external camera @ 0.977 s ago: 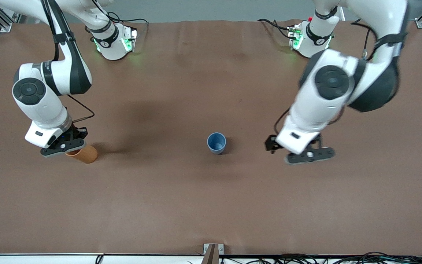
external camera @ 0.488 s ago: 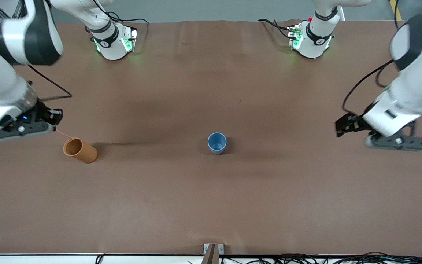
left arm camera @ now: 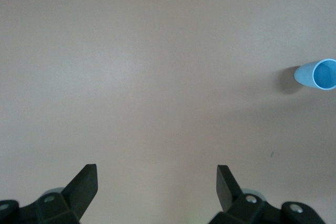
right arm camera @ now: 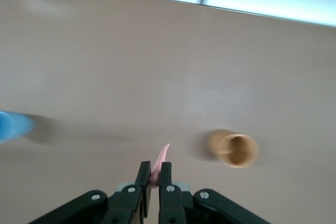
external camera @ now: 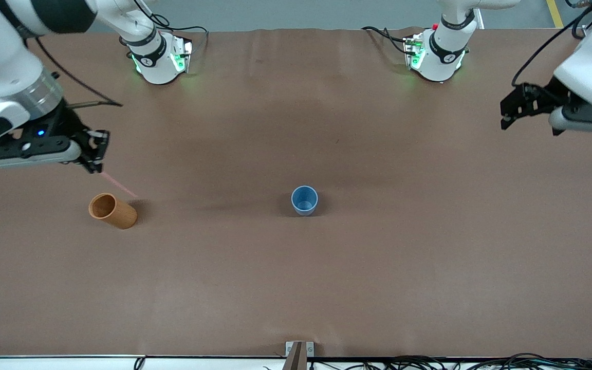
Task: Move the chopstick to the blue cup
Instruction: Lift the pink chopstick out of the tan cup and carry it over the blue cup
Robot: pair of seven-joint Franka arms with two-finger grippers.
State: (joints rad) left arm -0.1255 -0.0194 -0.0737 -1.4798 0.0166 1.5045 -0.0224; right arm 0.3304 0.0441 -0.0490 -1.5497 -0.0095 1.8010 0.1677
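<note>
My right gripper (external camera: 93, 154) is shut on the pale pink chopstick (external camera: 118, 184) and holds it up in the air beside the orange-brown cup (external camera: 112, 210), over the table toward the right arm's end. The right wrist view shows the stick (right arm camera: 161, 159) clamped between the fingers, with the orange-brown cup (right arm camera: 235, 150) apart from it. The small blue cup (external camera: 304, 200) stands upright mid-table and looks empty; it also shows in the left wrist view (left arm camera: 318, 74) and at the edge of the right wrist view (right arm camera: 11, 125). My left gripper (external camera: 512, 110) is open and empty, raised over the left arm's end of the table.
The brown table cover (external camera: 296, 288) is bare around both cups. The two arm bases (external camera: 160, 56) (external camera: 435, 54) stand at the table's edge farthest from the front camera. A small bracket (external camera: 298, 352) and cables lie along the edge nearest it.
My right gripper has lifted the chopstick out of the orange-brown cup and carries it up, now swinging toward the blue cup. My left gripper has moved away from the blue cup, up and outward.
</note>
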